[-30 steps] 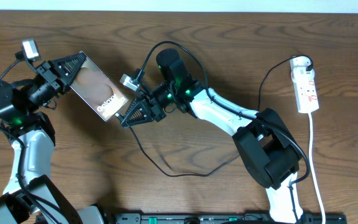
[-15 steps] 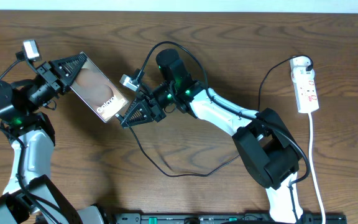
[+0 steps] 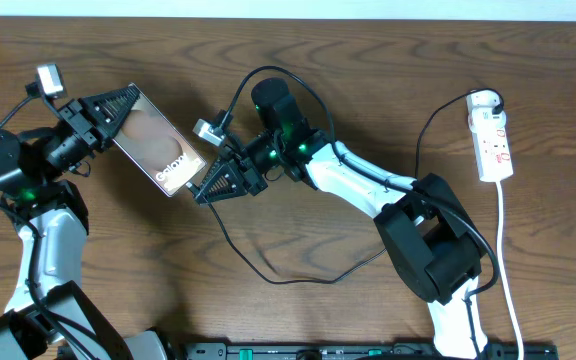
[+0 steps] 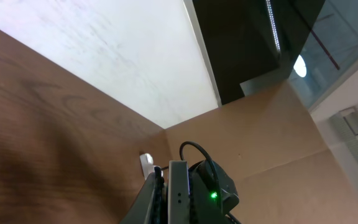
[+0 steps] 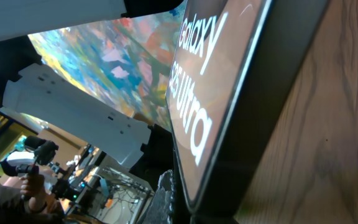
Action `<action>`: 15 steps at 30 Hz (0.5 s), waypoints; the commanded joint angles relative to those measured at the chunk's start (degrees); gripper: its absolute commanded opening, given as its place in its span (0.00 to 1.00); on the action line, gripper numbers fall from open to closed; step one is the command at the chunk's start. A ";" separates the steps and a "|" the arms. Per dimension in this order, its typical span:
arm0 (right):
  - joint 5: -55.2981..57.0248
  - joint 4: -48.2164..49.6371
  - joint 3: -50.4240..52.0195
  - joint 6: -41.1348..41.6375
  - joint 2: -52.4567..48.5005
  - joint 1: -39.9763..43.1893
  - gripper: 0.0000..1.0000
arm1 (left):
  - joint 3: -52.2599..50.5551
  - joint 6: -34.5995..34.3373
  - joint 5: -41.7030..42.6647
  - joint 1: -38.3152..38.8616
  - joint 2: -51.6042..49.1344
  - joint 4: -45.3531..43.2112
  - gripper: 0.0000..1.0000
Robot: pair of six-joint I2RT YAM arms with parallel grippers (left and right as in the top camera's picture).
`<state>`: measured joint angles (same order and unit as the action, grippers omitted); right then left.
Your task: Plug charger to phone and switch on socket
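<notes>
My left gripper (image 3: 113, 112) is shut on the upper end of the phone (image 3: 156, 142) and holds it tilted above the table. In the left wrist view the phone's thin edge (image 4: 178, 190) sits between the fingers (image 4: 178, 202). My right gripper (image 3: 205, 190) is at the phone's lower end, by the "Galaxy" lettering, fingers closed to a point where the charger cable (image 3: 268, 280) starts. The connector tip is hidden. The right wrist view shows the phone's face (image 5: 210, 93) very close to one finger pad (image 5: 182, 196). The socket (image 3: 495, 140) lies at the far right.
The charger cable loops across the table's middle front and rises to the round plug (image 3: 483, 100) at the socket's far end. The white power-strip cord (image 3: 508, 260) runs down the right side. A thicker black robot cable (image 3: 268, 72) arcs above the right wrist.
</notes>
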<state>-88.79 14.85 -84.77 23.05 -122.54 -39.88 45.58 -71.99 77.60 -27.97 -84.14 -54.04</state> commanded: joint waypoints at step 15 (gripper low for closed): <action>-0.72 0.15 -0.28 0.02 0.39 1.64 0.03 | 0.79 0.11 -0.11 0.04 0.22 -0.52 0.07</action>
<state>-88.79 14.85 -84.77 23.03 -122.54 -38.89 45.58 -71.96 76.84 -27.97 -84.14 -54.04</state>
